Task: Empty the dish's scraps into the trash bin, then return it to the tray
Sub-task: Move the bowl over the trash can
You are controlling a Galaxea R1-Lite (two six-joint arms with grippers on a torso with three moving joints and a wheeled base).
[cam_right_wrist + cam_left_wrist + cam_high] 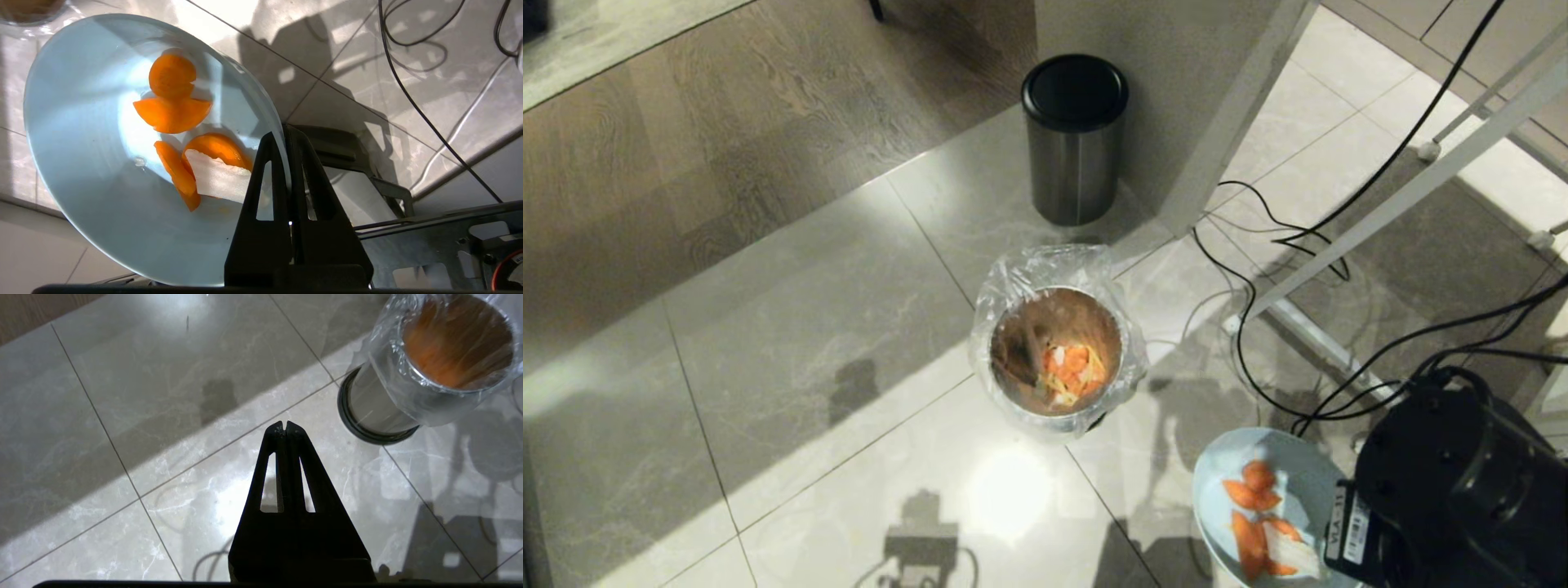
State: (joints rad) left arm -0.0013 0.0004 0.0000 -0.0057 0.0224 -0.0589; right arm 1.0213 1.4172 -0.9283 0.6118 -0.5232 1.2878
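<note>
Right wrist view: right claw [286,132] pinches dish [90,155] rim.

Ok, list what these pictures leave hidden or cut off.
- Tray: in no view.
- Dish: head view's bottom edge and the right arm cut off its near side.
- Right gripper: hidden in the head view behind its own wrist.
- Trash bin: inside blurred in the left wrist view; the picture's edge crops its rim.
- Left gripper: outside the head view.
</note>
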